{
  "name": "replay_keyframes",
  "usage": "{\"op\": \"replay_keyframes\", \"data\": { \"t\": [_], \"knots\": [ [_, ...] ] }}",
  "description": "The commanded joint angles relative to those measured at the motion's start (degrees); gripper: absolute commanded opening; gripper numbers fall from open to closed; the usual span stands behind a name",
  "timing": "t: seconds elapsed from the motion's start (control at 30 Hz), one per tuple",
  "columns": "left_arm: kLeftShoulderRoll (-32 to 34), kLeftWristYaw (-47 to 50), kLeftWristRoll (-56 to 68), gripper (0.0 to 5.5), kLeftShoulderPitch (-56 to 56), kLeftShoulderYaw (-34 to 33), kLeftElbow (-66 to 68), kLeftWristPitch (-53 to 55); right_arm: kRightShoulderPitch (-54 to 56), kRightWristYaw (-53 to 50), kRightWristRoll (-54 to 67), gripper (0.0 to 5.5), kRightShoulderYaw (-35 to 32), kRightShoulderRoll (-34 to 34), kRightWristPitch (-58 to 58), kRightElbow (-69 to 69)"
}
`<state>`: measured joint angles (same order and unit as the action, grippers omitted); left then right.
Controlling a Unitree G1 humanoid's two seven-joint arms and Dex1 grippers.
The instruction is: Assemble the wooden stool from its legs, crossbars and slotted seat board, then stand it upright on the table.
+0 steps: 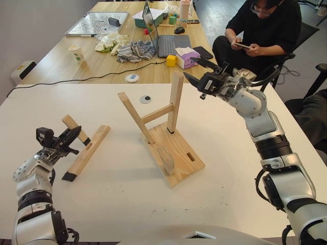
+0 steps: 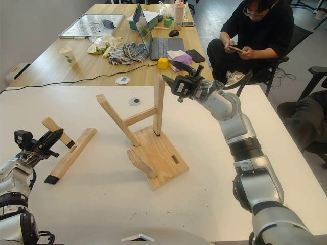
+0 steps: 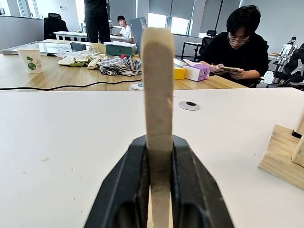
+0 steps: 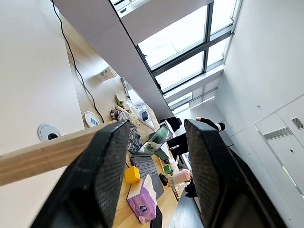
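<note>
The stool is about half built. The seat [image 1: 180, 172] lies flat on the white table [image 1: 230, 168], and the first frame [image 1: 156, 114], two legs joined by a crossbar, is plugged into its far side. One of its legs leans and the other leg [image 1: 175, 102] stands near upright. The right gripper [image 1: 189, 67] hovers just beside that leg's top with its fingers partly open, gripping nothing. A loose leg [image 1: 89, 150] lies flat on the table, well apart from the seat on the left. The left gripper [image 1: 74, 137] pinches a short crossbar, with its fingers [image 3: 126, 190] pressed on both faces of the wood. The step in hand looks like fitting this crossbar into the loose leg's slot. Next the two would need lifting, turning leg end down and carrying to the free slot [image 1: 190, 157] on the seat's near side, probably while the right arm steadies the first frame. A third leg stands plugged into the seat's near side, pointing up toward the camera. A grommet [image 1: 146, 99] sits in the table behind the seat. Beyond it, a cable [image 1: 76, 80] and a laptop [image 1: 171, 43] lie on the wooden table, away from the work.
</note>
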<state>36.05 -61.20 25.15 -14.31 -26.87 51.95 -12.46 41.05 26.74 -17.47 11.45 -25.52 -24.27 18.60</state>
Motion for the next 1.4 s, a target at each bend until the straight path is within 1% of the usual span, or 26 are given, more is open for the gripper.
{"op": "replay_keyframes", "data": {
  "t": [0.03,0.33,0.67,0.9,1.03,1.17,1.4],
  "knots": [
    [0.8,0.2,-0.9,0.38,0.0,0.3,2.0,-1.0,1.2,0.6,0.0,2.1,0.3,-0.5,0.3,0.4],
    [-0.1,1.0,-1.3,0.38,-1.4,0.7,5.5,-2.2,0.4,1.1,-0.4,2.1,1.1,-0.8,-0.3,0.7],
    [-1.2,0.5,0.1,0.38,-2.2,0.6,3.2,-1.1,0.8,0.5,-1.8,2.1,2.2,-0.9,-1.6,3.2],
    [-0.8,1.3,-1.3,0.38,-1.3,1.3,5.9,-2.0,0.6,0.4,-2.3,2.1,2.3,-1.2,-2.2,4.3],
    [-1.0,3.6,-1.7,0.38,-1.4,0.9,8.6,-2.5,0.5,0.5,-2.4,2.1,2.4,-1.3,-2.4,4.6],
    [-2.4,5.0,-0.7,0.38,0.7,-0.3,10.6,-4.8,0.9,0.8,-2.4,2.1,2.7,-0.9,-3.0,5.3],
    [-6.4,5.2,-0.3,0.38,7.0,-0.1,11.1,-8.1,1.0,1.0,-2.3,2.1,2.9,-0.8,-3.6,5.9]
  ]
}}
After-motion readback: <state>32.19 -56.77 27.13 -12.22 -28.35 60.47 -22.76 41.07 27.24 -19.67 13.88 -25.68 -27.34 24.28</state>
